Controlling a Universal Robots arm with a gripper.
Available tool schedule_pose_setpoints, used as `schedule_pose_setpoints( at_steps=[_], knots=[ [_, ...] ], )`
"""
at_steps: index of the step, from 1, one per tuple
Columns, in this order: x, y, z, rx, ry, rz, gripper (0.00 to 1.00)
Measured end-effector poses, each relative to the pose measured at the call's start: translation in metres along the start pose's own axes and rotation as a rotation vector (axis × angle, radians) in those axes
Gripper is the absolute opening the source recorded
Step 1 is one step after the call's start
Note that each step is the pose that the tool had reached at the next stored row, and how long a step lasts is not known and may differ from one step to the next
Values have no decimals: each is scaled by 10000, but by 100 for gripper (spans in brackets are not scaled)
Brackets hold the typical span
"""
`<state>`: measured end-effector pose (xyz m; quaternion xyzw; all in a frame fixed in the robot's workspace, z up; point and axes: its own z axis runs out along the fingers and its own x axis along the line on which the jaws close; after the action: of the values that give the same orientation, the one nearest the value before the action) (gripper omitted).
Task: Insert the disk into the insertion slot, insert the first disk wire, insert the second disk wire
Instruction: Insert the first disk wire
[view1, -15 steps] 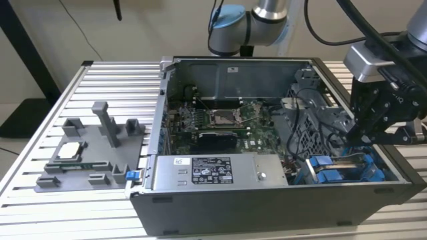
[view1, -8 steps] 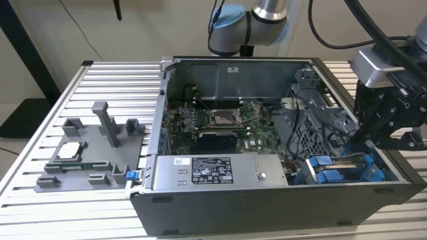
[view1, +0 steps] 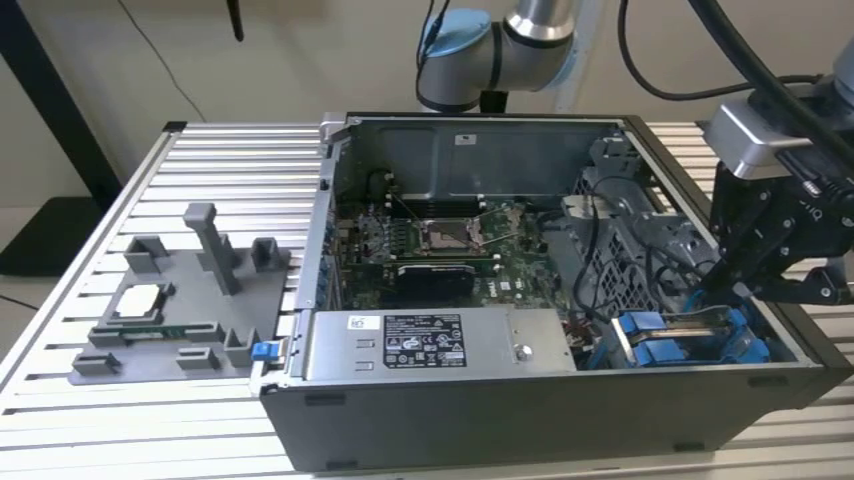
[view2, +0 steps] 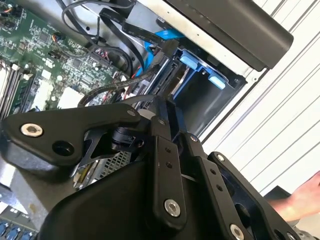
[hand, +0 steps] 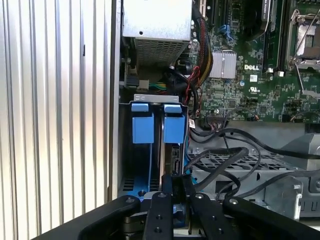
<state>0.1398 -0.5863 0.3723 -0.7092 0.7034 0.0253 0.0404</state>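
**Disk seated; wiring stage under way.**
Disk (hand: 173, 152) appears home in the insertion slot (hand: 155, 98); tool (hand: 177, 183), closed, at its connector end; wires seemingly unfinished.

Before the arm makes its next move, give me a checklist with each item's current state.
1. The disk down in the insertion slot: ok, it stands in the bay under its blue tab.
2. The gripper over the disk's end: ok.
3. What the gripper holds: cannot tell.
4. Anything plugged into the disk: cannot tell.
5. The black cables clear of the gripper: not ok, they loop right beside it.
6. People clear: not ok, a hand is nearby in the second wrist view.
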Motion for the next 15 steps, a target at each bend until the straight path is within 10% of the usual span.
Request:
schedule_pose_setpoints(
  at_steps=[15],
  knots=[
    [26, -13, 60, -125, 14, 11, 0]
  ],
)
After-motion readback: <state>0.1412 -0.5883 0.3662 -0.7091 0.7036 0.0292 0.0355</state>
